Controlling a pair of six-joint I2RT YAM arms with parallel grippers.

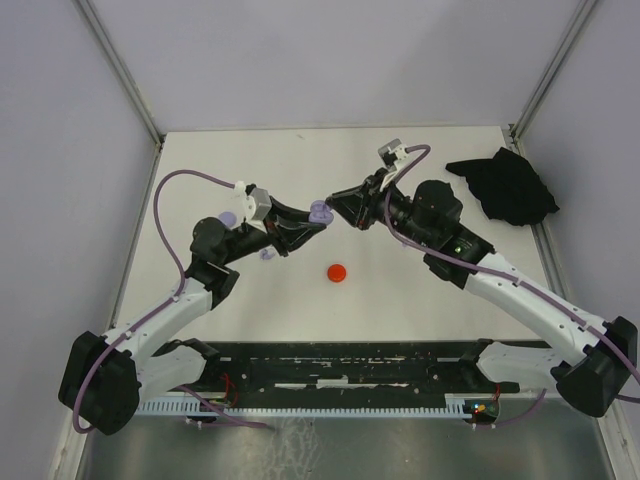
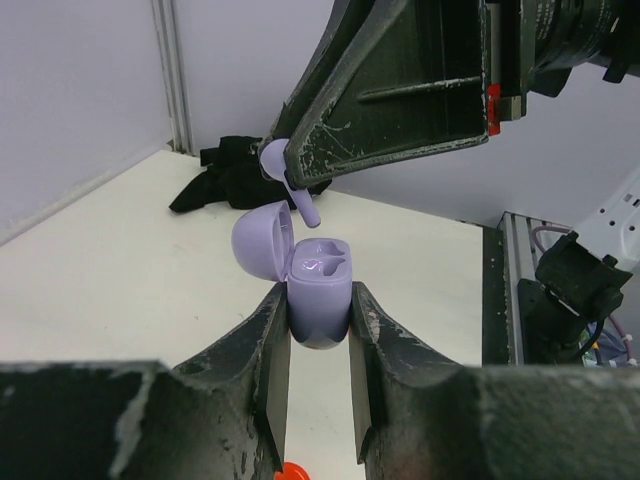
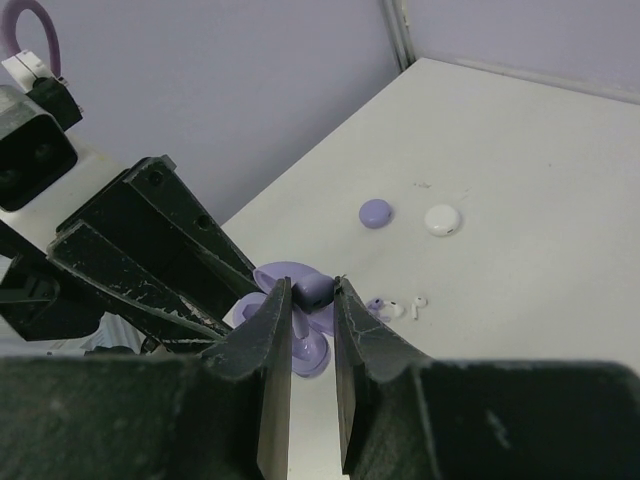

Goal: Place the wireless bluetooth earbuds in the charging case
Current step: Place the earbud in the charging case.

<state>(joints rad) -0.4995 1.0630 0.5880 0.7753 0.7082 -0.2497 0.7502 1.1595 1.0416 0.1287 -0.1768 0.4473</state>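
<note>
My left gripper (image 2: pixel 318 305) is shut on the base of a lilac charging case (image 2: pixel 320 285) and holds it above the table with its lid (image 2: pixel 260 240) open to the left. The case's two sockets look empty. My right gripper (image 3: pixel 312 292) is shut on a lilac earbud (image 3: pixel 320 290). In the left wrist view this earbud (image 2: pixel 278 160) hangs just above the case's left socket, stem down. In the top view both grippers, left (image 1: pixel 310 222) and right (image 1: pixel 335 204), meet at the case (image 1: pixel 320 212). Loose lilac and whitish earbuds (image 3: pixel 395 308) lie on the table.
A red disc (image 1: pixel 337 272) lies on the table below the grippers. A lilac round case (image 3: pixel 376 213) and a white one (image 3: pixel 441 219) lie near the loose earbuds. A black cloth (image 1: pixel 505 185) lies at the far right by the wall.
</note>
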